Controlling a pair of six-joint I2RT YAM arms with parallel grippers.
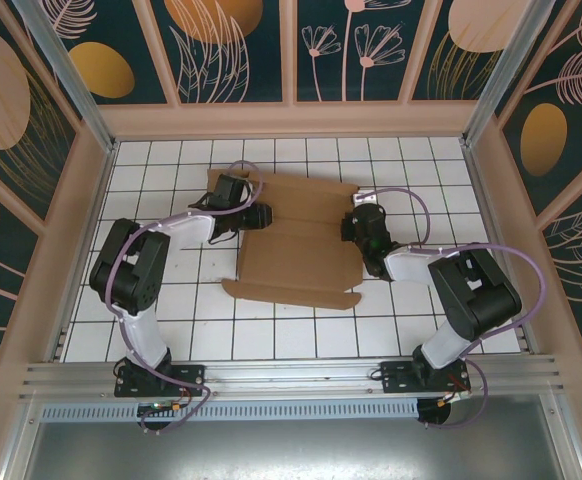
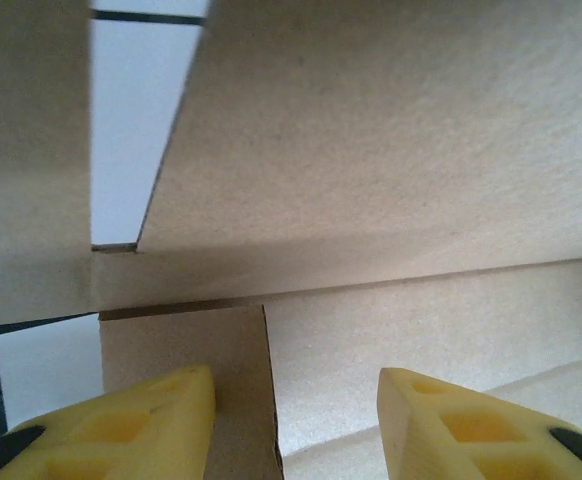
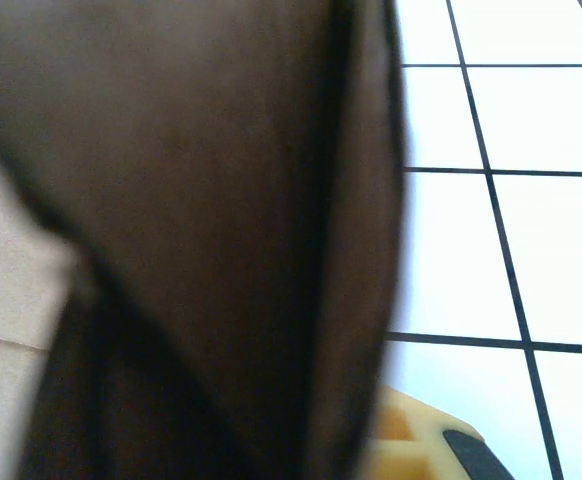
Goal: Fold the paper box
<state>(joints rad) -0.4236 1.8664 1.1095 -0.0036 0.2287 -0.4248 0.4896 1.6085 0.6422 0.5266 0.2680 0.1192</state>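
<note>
While the paper box (image 1: 296, 250) lies toward the bench's (image 1: 171, 320) far edge, the left tool (image 2: 293, 385) gapes open over it; the right tool (image 1: 355, 224) pinches its flap.

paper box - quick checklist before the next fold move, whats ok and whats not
1. paper box lies on the table between both arms: ok
2. left gripper open, with cardboard of the box's left side in front of its fingers: ok
3. right gripper shut at the box's right edge: ok
4. right gripper actually pinching a flap: cannot tell, since the right wrist view is blurred dark cardboard right at the lens
5. box folded into shape: not ok, it is spread open and the near flap lies out on the tiles
</note>
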